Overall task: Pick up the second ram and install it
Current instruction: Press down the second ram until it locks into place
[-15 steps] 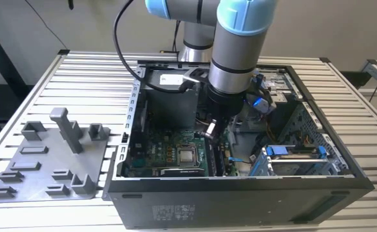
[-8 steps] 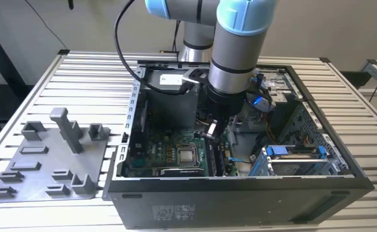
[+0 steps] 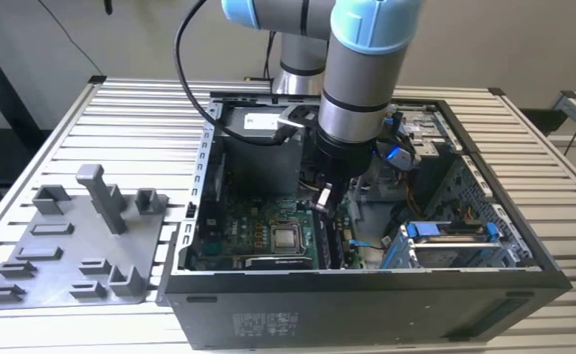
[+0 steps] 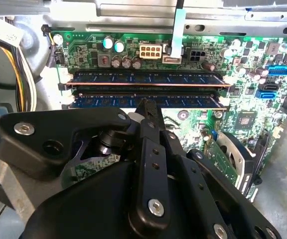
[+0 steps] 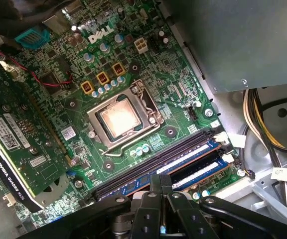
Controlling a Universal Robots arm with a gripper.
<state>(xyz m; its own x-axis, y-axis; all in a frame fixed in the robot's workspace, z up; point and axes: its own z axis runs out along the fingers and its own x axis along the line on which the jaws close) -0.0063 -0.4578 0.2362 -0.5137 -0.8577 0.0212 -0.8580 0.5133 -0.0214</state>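
The arm reaches down into the open case (image 3: 366,221) on the slatted surface (image 3: 130,125), with the grey tray (image 3: 71,243) lying just beside the case on the exterior view's left, its blocks holding nothing I can make out. The pincer (image 4: 147,107) hangs right over the memory slots on the motherboard (image 5: 148,59), its fingers (image 5: 161,186) pressed together into one narrow tip with nothing pinched between them. Two sticks sit in the slots side by side: the first stick (image 4: 143,78) farther from the tip, and the second ram (image 4: 103,101) directly beneath it, lying level along its slot. Whether the tip touches the ram's top edge or stops just above it, I cannot tell. To my eye the carrying is done and this is the seating step — the closed tip used as a pusher. The white latches (image 4: 224,101) at the slot ends look close against the ram, but whether they have snapped home is too fine to judge. Finishing would call for firm, straight pressure along the top edge, kept square so the stick does not rock, and clear of the socket (image 5: 121,117) and the graphics card (image 5: 14,149) nearby.
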